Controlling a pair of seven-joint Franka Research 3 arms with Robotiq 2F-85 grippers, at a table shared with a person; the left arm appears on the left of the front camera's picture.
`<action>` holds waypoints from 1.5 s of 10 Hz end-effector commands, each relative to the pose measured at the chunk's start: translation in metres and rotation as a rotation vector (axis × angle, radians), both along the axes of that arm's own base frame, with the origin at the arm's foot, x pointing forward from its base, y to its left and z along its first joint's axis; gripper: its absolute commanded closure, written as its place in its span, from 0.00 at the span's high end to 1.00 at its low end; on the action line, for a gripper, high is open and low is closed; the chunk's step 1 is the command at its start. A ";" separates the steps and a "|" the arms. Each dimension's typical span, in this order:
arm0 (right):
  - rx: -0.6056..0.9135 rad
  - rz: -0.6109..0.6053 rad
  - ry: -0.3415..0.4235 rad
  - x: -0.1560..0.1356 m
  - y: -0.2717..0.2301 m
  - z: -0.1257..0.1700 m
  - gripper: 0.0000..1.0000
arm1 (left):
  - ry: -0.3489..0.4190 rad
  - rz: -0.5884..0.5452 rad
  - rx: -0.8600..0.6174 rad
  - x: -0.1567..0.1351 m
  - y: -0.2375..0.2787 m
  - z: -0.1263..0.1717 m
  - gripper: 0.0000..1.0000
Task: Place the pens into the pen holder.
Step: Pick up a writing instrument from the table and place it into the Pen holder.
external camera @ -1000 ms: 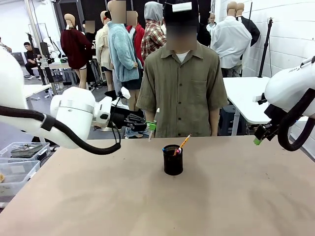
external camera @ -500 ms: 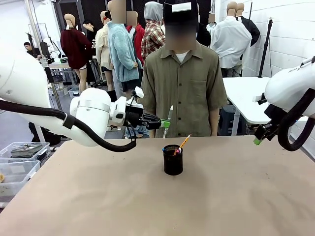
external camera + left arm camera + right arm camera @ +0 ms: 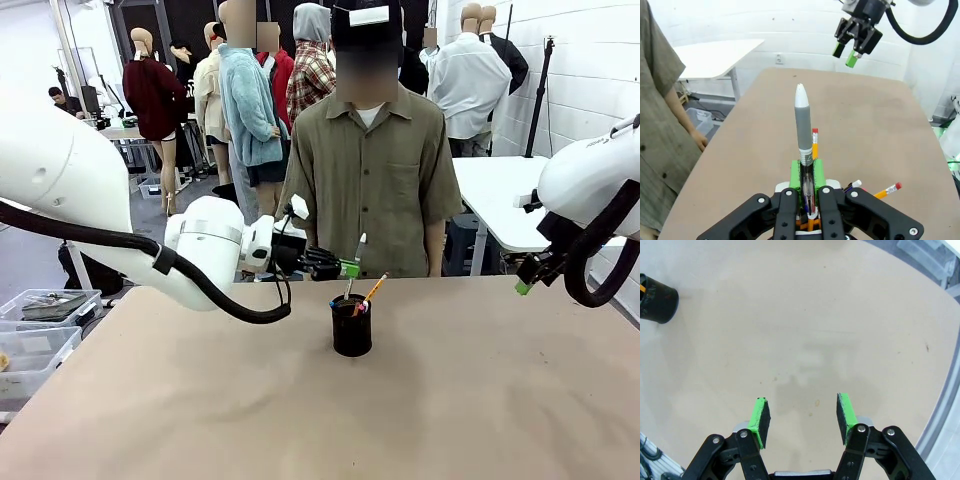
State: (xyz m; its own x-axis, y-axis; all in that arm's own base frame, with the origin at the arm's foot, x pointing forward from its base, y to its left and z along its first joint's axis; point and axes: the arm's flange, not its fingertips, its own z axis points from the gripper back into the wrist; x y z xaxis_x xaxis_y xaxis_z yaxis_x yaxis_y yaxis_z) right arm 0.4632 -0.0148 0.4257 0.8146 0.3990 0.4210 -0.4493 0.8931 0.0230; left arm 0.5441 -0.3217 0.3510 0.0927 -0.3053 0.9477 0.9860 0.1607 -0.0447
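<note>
Left end effector point(image 3: 350, 268) pinches the silver-grey pen point(image 3: 804, 131) above the pen holder point(image 3: 351, 325) — your next move, judging by this: lower, release.

Matt tan table point(image 3: 200, 400); black mesh pen holder point(image 3: 351, 327); smooth matt grey pen point(image 3: 803, 127).

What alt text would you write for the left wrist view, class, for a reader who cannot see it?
The left end effector grips a silver-grey pen between its green pads, tip pointing away over the brown table. Orange-yellow pencils with red erasers poke up behind the pads. The right end effector hangs beyond the table, and a person's sleeve is on the left.
</note>
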 end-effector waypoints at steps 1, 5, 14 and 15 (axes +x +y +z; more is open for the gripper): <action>-0.023 0.008 -0.011 -0.002 -0.001 -0.003 0.68 | -0.034 -0.035 0.007 0.004 -0.008 -0.009 0.00; -0.023 0.008 -0.011 -0.002 -0.001 -0.003 0.68 | 0.009 -0.012 0.019 0.006 -0.003 -0.033 0.00; -0.023 0.008 -0.011 -0.002 -0.001 -0.003 0.68 | -0.013 0.087 0.099 -0.014 0.041 0.004 0.49; -0.023 0.008 -0.011 -0.002 -0.001 -0.003 0.68 | 0.012 0.112 0.158 -0.019 0.056 0.022 0.49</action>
State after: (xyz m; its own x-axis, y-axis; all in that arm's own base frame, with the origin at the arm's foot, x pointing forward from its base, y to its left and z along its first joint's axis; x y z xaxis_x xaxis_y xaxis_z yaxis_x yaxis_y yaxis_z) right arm 0.4632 -0.0149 0.4255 0.8148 0.3988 0.4208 -0.4491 0.8932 0.0231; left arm 0.5393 -0.2802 0.3556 0.1059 -0.3817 0.9182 0.9693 0.2456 -0.0097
